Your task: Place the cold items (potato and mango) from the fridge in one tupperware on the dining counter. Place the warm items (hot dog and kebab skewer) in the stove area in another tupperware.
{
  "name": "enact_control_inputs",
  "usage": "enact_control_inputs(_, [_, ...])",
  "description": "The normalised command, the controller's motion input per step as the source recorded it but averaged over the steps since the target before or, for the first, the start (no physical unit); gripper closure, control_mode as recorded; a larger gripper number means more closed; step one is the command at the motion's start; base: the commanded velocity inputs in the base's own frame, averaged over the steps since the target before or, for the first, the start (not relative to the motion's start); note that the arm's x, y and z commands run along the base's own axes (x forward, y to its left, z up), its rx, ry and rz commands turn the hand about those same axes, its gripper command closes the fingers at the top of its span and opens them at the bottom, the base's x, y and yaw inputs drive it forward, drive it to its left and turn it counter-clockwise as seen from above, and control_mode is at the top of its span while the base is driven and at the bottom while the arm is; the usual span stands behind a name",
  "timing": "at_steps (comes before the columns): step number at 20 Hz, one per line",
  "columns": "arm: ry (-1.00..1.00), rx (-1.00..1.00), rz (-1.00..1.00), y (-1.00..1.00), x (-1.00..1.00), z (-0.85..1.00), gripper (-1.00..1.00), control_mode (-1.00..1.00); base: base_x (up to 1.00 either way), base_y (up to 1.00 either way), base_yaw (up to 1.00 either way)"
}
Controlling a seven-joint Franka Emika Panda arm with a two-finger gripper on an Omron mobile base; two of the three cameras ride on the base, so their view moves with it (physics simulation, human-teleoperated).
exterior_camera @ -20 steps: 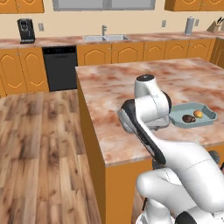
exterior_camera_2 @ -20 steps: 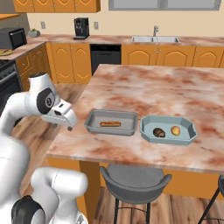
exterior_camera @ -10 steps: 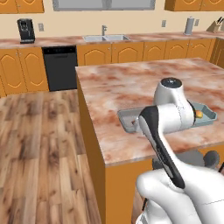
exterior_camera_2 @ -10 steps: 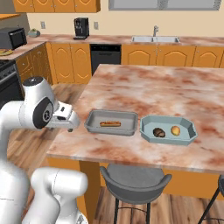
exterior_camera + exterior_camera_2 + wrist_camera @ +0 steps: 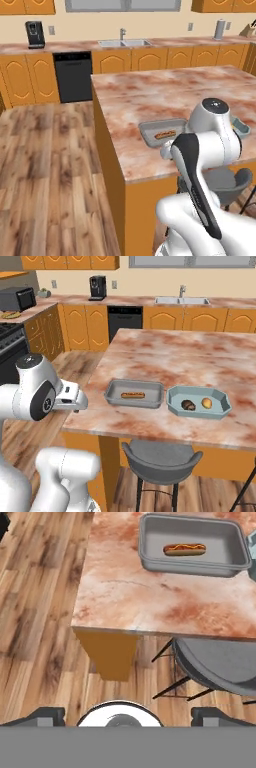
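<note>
On the dining counter [image 5: 150, 363] stands a grey tupperware [image 5: 115, 397] with the hot dog [image 5: 132, 395] lying in it; both show again in the hand view, the tupperware [image 5: 150, 559] and the hot dog [image 5: 184, 548]. To its right, a teal tupperware [image 5: 220, 408] holds the dark potato [image 5: 188, 405] and the yellow mango [image 5: 206, 403]. My gripper [image 5: 76, 406] hangs open and empty off the counter's near left corner, left of the grey tupperware and pointing down at the floor. Its fingertips [image 5: 47, 714] stand wide apart. The kebab skewer is out of view.
A grey bar stool [image 5: 162, 456] stands under the counter's near edge, just right of the hand. The stove [image 5: 10, 343] and a microwave [image 5: 17, 298] are at the far left. A sink [image 5: 122, 43], a dishwasher [image 5: 72, 75] and a coffee machine [image 5: 34, 34] line the back wall. Wooden floor [image 5: 50, 150] lies open to the left.
The arm's upper links have drawn back and down, away from the counter. The hand has sunk a little beside the near left corner. The jaws have stayed open and the tupperwares have not moved.
</note>
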Motion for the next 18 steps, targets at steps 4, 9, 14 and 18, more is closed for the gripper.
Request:
enact_control_inputs(4, [0.0, 0.0, 0.0, 0.0, 0.0, 0.0, -1.0, 1.0, -0.21, 1.0, 0.13])
enact_control_inputs(9, [0.0, 0.0, 0.0, 0.0, 0.0, 0.0, -1.0, 1.0, 0.13, 1.0, 0.05])
enact_control_inputs(14, [0.0, 0.0, 0.0, 0.0, 0.0, 0.0, -1.0, 1.0, 0.67, 1.0, 0.0])
enact_control_inputs(18, [0.0, 0.0, 0.0, 0.0, 0.0, 0.0, -1.0, 1.0, 0.96, 0.68, 0.1])
